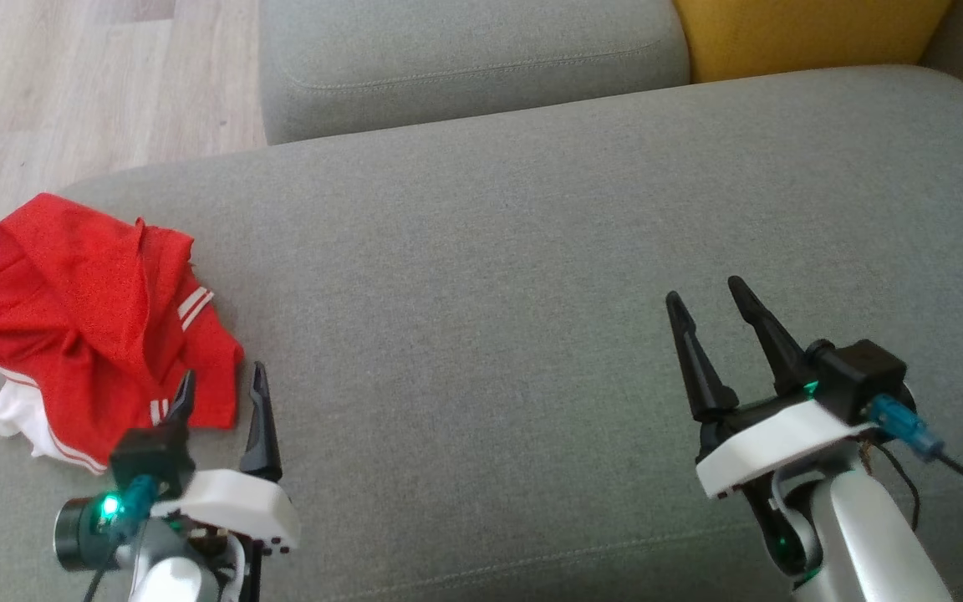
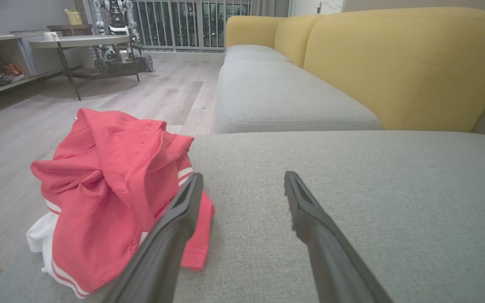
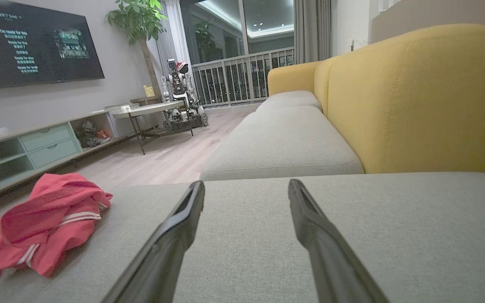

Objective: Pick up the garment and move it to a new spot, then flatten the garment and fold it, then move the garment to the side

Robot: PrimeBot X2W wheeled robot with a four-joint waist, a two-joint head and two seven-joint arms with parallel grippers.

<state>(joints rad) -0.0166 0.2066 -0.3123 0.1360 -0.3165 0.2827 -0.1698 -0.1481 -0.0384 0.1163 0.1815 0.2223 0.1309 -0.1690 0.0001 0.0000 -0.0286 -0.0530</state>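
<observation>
red garment (image 1: 97,318) bunched at left edge of sofa seat (image 1: 490,276), left gripper (image 1: 224,374) just beside it, right gripper (image 1: 703,289) well apart, both jaws released, empty

A home living room, seen in the right wrist view: sofa (image 3: 415,97) at 3 o'clock, wall TV (image 3: 36,42) at 10, plant (image 3: 139,17) at 11, cabinet (image 3: 49,143), table (image 3: 150,110), wood floor (image 3: 166,160).

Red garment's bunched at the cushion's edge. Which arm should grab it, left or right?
Left. The left gripper is open, fingertips right at the red garment's near edge. The right gripper, also open, hovers over bare seat cushion well across from it. A short reach should probably do.
</observation>
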